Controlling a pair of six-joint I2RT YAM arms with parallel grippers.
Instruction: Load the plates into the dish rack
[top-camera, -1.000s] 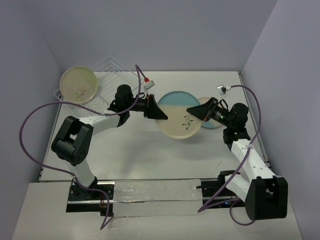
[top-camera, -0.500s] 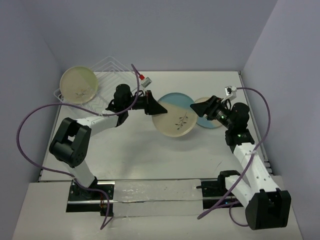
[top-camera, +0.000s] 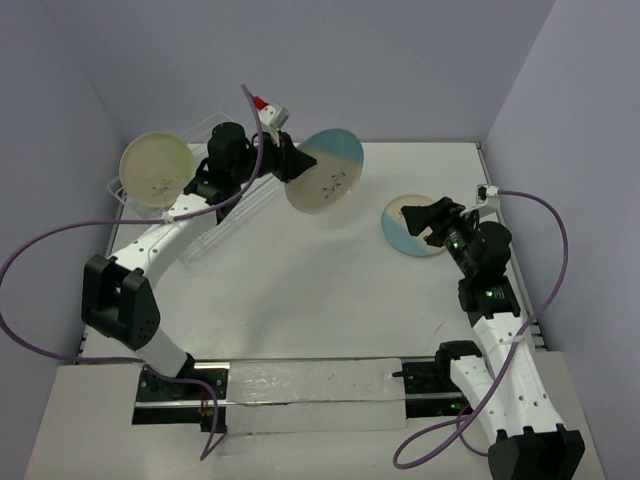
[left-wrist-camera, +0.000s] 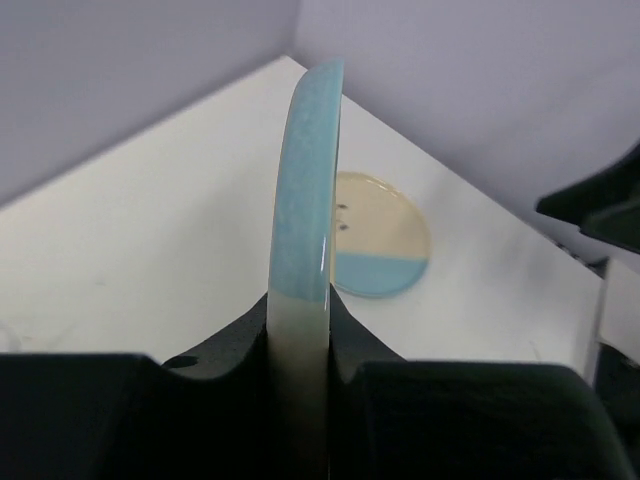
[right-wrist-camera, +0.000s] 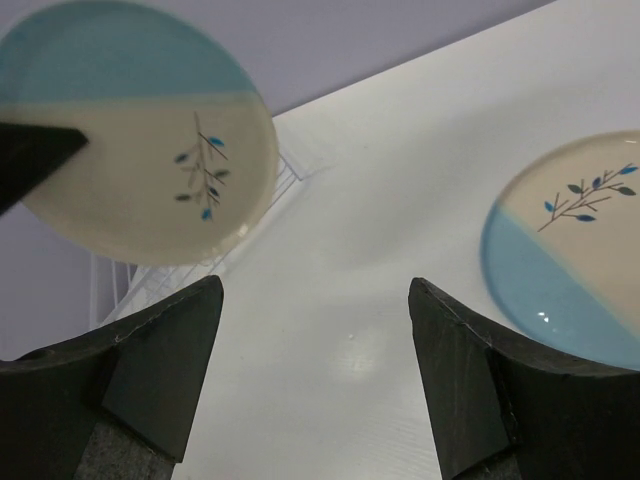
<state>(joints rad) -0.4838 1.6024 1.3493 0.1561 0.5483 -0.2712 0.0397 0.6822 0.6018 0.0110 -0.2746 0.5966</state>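
Carrying a two-tone plate toward the dish rack

A half cream, half light blue plate (top-camera: 325, 172) is held off the counter (top-camera: 330, 290) by the left pincer (top-camera: 285, 160), which is clamped narrowly across the cream part of the rim; in the left wrist view the plate is seen edge-on between the jaws. It is raised just beside the dish rack (top-camera: 240, 210), where the all-cream plate (top-camera: 155, 170) is already propped at the far left end. A third plate (right-wrist-camera: 570, 250), also cream and blue, is left lying flat on the counter near the right pincer (right-wrist-camera: 315, 285), whose jaws are spread wide with nothing between them.

The plates are judged to be stiff, glazed ceramic: fairly heavy for a rim grip, slick, and easily chipped if knocked against the wire. A hold well over the rim is favoured, so that the plate cannot pivot or slide out while tilted. For the flat plate, an edge would have to be reached from the side or lifted first, since little is offered to the jaws from above. Release into a divider slot is best made gently
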